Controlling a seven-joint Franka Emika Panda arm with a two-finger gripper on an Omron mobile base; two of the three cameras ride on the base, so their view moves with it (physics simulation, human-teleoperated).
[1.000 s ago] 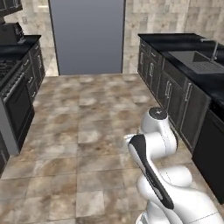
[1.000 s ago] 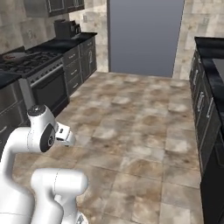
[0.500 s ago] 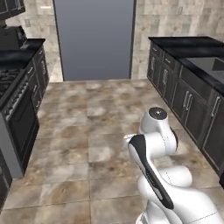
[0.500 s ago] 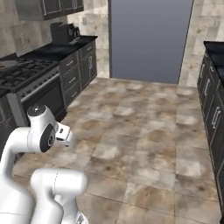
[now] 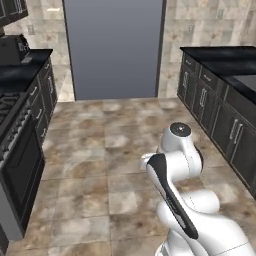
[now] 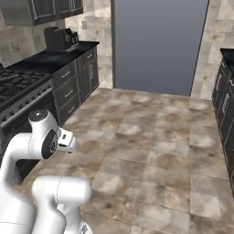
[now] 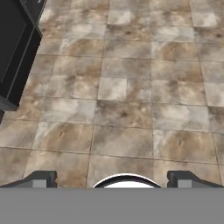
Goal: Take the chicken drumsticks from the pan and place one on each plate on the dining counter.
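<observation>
- Your tool [image 7: 112, 180] is spread wide with nothing between its two tips; it looks down on bare stone floor tiles [image 7: 131, 109], with the dark front of the stove [image 7: 15, 52] off at one edge.
- The arm [image 5: 175, 170] is folded close over the base in the middle of the kitchen aisle, reaching for nothing.
- Judging from this, the task has hardly begun: nothing is carried, and you seem to be on the way to the pan rather than working at it.
- I cannot tell you where the drumsticks, the pan or the plates are; none can be made out from here. The pan is likely on the stove top [image 6: 18, 87] to your left, but its surface is too dark to read.
- All is left: two picks, two placings.
- Count: one tool, two finger tips; one stove; one dark appliance [image 6: 59, 39] on the left bench [image 6: 50, 59]; one bench run on the right [image 5: 220, 60]; one grey panel [image 5: 114, 47] at the far end.
</observation>
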